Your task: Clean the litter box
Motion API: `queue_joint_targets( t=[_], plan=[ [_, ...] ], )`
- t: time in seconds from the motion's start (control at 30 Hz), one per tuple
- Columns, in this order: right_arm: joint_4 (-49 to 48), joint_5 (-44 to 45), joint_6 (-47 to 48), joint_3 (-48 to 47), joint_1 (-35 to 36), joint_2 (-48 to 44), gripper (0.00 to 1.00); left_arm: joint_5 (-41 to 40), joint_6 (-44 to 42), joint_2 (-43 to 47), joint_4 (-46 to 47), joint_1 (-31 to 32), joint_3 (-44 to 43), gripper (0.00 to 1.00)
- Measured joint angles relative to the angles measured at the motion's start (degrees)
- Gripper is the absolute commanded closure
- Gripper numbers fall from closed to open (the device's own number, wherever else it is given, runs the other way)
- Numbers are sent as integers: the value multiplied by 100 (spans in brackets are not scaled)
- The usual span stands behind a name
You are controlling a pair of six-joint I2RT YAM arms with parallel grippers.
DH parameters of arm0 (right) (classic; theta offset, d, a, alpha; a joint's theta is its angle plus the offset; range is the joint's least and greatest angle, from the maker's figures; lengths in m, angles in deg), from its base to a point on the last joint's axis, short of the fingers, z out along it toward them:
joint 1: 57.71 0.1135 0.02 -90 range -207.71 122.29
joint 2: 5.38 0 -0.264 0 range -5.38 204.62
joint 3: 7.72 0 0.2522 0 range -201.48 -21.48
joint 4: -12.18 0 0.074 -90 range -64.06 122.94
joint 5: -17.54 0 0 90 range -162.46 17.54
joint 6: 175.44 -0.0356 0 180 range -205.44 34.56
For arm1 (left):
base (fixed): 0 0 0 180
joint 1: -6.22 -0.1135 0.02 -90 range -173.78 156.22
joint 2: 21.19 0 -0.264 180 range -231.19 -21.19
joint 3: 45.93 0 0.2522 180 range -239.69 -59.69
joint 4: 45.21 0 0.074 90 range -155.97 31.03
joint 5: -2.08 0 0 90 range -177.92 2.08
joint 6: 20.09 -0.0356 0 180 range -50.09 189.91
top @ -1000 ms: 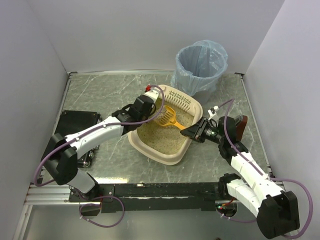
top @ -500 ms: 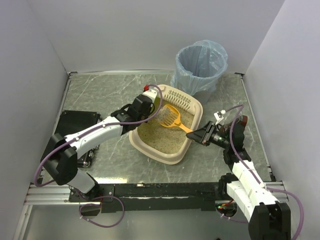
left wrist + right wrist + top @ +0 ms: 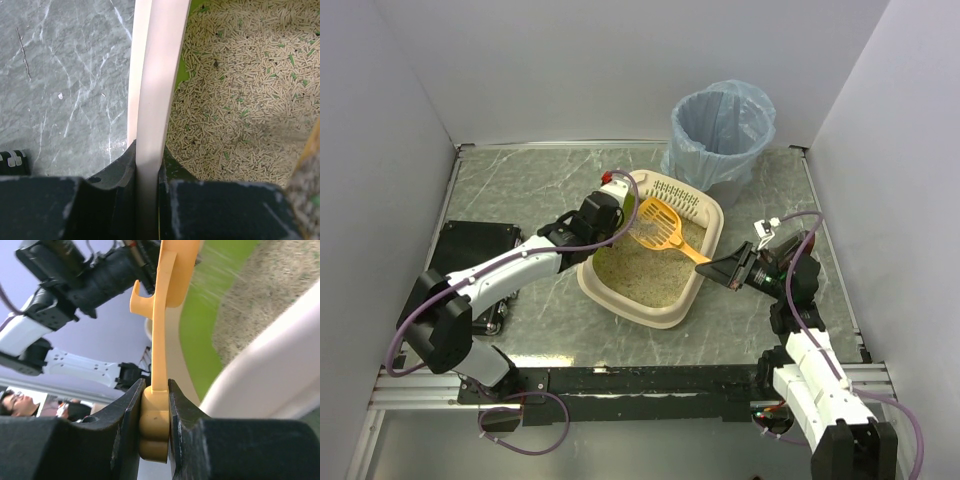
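The litter box (image 3: 650, 312), cream rim, lime-green inner wall, beige litter, sits mid-table. My left gripper (image 3: 610, 215) is shut on its left rim (image 3: 155, 95), with the litter (image 3: 240, 100) to the right in the left wrist view. My right gripper (image 3: 728, 268) is shut on the handle of the orange slotted scoop (image 3: 662, 226), which is raised and tilted over the box's far end. In the right wrist view the jaws clamp the handle end (image 3: 154, 425), with the box's cream rim (image 3: 270, 365) at the right.
A grey round bin with a light-blue bag (image 3: 722, 130) stands behind the box at the back right. A black pad (image 3: 470, 245) lies at the table's left. White walls enclose the table on three sides.
My right arm pulled back toward the right and lifted the scoop out of the litter, tilting its head up toward the box's far end. My left gripper kept its hold on the rim.
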Motion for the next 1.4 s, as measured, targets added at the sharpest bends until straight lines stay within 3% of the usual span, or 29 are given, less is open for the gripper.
queue_joint_targets(
  t=[0.4,0.57,0.93,1.3,1.4],
  plan=[
    [378,-61,87,-125,-74,48,100,37,0,7,17,-2,0,99],
    [-199,-258,-170,-125,-85,354,100,59,0,7,17,-4,0,99],
    [531,13,251,-234,-326,177,100,96,-28,7,59,-15,0,99],
    [-46,-44,-129,-229,-295,612,100,114,-42,7,79,-15,0,99],
    [509,72,138,-247,-323,509,100,109,-39,7,74,-15,0,99]
  ],
)
